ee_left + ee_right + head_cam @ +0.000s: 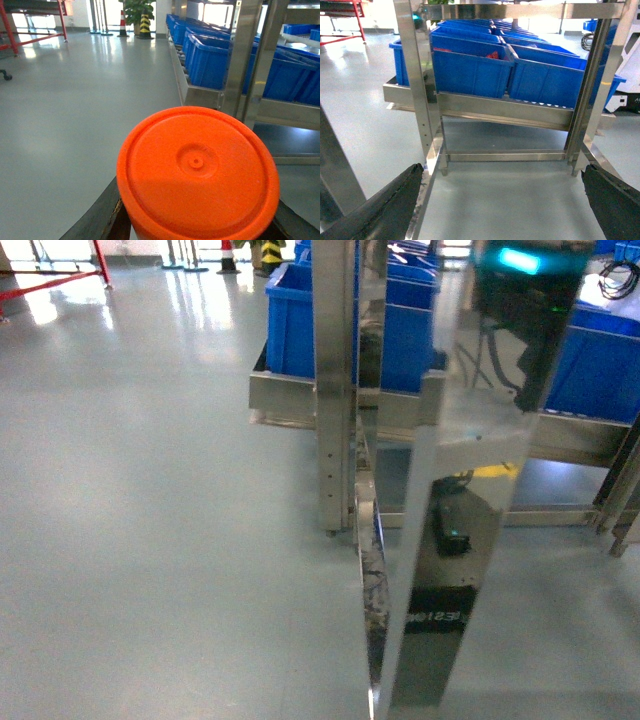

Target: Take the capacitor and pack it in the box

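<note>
Capacitor, a big orange cylinder [197,175], sits clamped in the left claw [195,220], right claw [502,205] spread empty; hold steady, with blue bins showing ahead of both

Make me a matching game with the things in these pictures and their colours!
Things:
1. round plastic lid close under the left wrist camera
2. big plastic bins on the rack
3. shiny metal rack post
4. striped traffic cone far across the floor

Colours:
A. blue
B. red and white
C. orange
D. silver

Pairs: 1-C, 2-A, 3-D, 4-B
</note>
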Tool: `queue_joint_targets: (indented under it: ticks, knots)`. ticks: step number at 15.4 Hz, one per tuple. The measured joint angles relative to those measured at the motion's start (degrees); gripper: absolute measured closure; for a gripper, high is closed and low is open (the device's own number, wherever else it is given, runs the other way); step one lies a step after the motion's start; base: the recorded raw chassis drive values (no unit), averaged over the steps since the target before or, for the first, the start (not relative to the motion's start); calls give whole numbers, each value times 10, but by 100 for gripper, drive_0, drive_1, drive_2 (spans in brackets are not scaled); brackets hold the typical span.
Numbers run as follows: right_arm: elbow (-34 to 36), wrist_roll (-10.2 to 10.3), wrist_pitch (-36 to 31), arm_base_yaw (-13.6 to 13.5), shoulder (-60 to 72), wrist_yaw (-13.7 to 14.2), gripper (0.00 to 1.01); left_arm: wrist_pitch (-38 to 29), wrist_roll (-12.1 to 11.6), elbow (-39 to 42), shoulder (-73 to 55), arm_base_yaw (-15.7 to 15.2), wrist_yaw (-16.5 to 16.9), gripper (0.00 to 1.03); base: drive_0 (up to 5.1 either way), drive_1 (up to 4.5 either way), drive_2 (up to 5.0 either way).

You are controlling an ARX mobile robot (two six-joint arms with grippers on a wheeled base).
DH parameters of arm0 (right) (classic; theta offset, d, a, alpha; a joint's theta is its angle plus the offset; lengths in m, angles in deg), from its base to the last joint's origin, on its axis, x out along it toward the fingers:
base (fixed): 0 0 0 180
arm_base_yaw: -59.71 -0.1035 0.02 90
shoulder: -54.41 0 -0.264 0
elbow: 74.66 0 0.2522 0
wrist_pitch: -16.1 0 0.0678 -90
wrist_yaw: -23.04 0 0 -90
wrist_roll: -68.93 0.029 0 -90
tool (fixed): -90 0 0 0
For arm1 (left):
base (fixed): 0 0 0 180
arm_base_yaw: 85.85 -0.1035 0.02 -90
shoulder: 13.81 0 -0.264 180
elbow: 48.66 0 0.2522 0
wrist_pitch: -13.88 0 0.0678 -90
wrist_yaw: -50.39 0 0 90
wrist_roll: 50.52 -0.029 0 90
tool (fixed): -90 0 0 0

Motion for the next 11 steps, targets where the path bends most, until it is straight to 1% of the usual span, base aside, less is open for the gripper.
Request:
queue_joint_targets:
  ticks: [11]
  knots:
    - [0, 0, -1, 0, 0, 0, 3, 0, 0, 0, 0, 0, 0, 58, -489, 247, 247]
